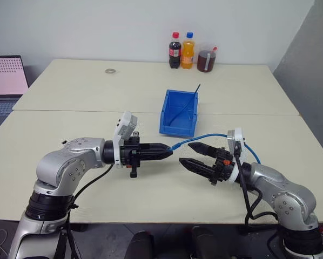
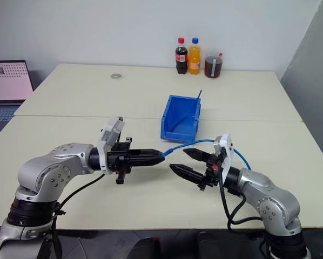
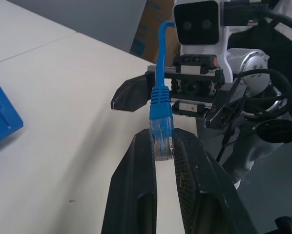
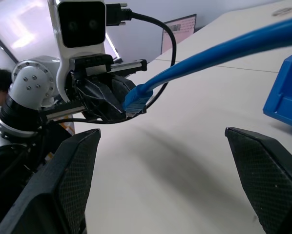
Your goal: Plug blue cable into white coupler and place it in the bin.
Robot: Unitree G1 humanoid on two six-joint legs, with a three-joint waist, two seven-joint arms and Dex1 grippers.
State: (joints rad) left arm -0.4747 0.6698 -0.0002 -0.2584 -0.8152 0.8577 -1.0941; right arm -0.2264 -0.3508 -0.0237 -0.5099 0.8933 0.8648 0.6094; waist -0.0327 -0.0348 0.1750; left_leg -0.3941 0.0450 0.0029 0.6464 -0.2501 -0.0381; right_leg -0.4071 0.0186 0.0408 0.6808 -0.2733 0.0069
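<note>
The left gripper (image 1: pixel 169 153) is closed on the clear plug end of the blue cable (image 3: pixel 161 105) and holds it above the table, just in front of the bin (image 1: pixel 179 113). The right gripper (image 1: pixel 184 152) faces it with jaws wide apart and nothing between them. I think the step in hand is handing the cable over to the right gripper, but I cannot find the white coupler

L gripper (image 1: pixel 169 153) pinching blue cable (image 1: pixel 189 140); R gripper (image 1: pixel 186 152) jaws apart.
</note>
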